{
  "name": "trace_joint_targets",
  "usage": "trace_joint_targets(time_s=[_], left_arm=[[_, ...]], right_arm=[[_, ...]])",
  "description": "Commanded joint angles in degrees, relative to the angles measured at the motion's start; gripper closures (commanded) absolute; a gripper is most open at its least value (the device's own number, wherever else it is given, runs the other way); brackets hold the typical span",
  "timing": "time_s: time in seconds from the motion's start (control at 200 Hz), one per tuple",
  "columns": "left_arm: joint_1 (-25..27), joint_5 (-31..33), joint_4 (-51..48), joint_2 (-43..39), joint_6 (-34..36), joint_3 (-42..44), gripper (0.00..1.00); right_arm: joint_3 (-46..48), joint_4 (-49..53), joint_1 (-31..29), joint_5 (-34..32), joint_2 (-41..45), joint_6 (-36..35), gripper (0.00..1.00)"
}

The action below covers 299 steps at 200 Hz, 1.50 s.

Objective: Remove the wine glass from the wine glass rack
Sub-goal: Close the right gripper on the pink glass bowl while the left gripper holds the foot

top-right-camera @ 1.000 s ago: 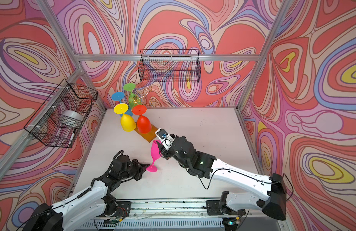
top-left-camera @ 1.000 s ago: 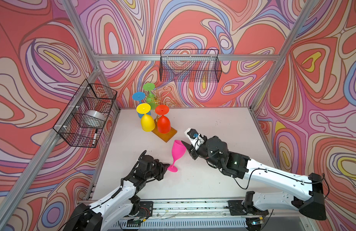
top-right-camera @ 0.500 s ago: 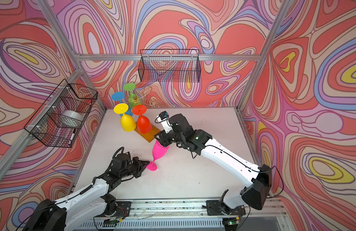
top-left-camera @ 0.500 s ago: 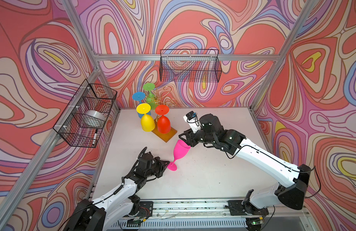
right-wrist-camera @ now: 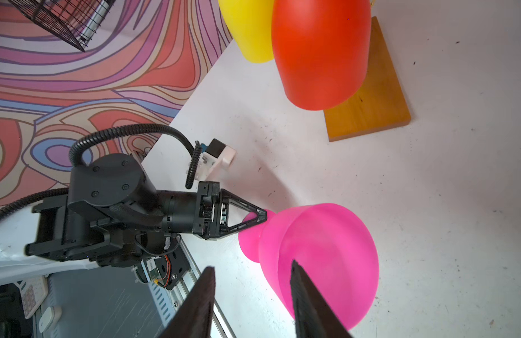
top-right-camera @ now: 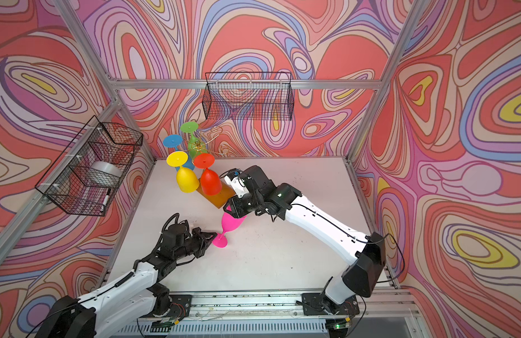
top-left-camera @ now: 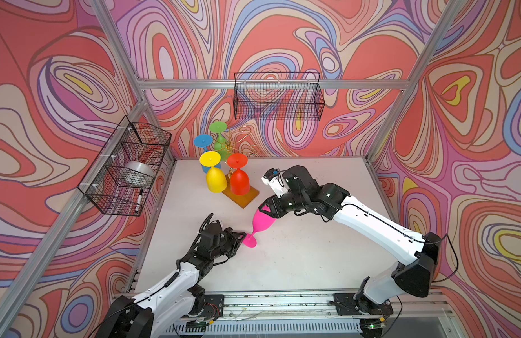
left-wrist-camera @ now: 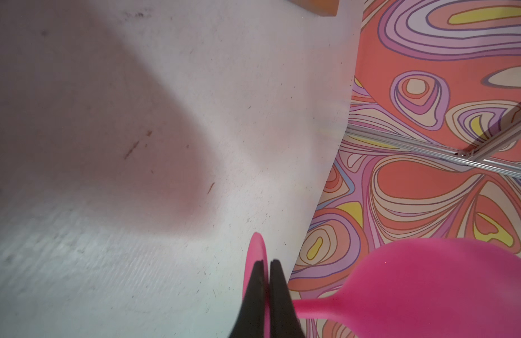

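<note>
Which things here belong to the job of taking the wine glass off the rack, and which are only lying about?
Job: pink wine glass; wine glass rack; left gripper; right gripper.
Lying about: yellow glass; red glass; blue glass; green glass; side wire basket; back wire basket; marker.

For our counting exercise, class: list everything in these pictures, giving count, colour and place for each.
pink glass: 1, pink, tilted, off the rack, between the hands
rack: 1, gold wire on amber base, table's back left
yellow glass, red glass, blue glass, green glass: 1 each, upside down on rack
back basket: 1, black, back wall
left basket: 1, black, left wall
round thing: 1, silver, in left basket
marker: 1, white and black, in left basket
table: 1, white
left hand: 1, black, shut on pink glass's foot
right hand: 1, black, open at pink glass's bowl
</note>
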State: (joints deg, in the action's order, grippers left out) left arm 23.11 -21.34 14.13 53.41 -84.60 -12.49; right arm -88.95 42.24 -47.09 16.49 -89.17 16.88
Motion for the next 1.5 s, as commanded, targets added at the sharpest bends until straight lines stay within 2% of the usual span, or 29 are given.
trace_joint_targets(time_s=[0.0, 0.295, 1.242, 1.402, 1.492], left_arm=[[-0.5, 1.3, 1.9, -0.9, 1.1, -1.2, 1.0], [-0.8, 1.0, 4.6, 1.3, 0.5, -1.9, 1.0], [-1.1, 1.1, 12.5, 5.4, -2.8, -1.8, 1.0], [-1.1, 1.1, 13.2, 5.7, -2.9, -1.7, 1.0], [-1.1, 1.0, 13.3, 5.6, -2.8, -1.6, 1.0]], right_arm=[[-1.5, 2.0, 0.5, 0.5, -1.1, 0.1, 0.57], [0.6, -1.8, 0.5, -1.6, -1.1, 0.7, 0.62], [-0.2, -3.0, 0.5, 2.1, -5.0, 0.9, 0.73], [-0.3, -2.7, 0.5, 2.6, -5.2, 0.6, 0.78], [0.0, -3.0, 0.6, 2.6, -5.1, 0.6, 0.86]])
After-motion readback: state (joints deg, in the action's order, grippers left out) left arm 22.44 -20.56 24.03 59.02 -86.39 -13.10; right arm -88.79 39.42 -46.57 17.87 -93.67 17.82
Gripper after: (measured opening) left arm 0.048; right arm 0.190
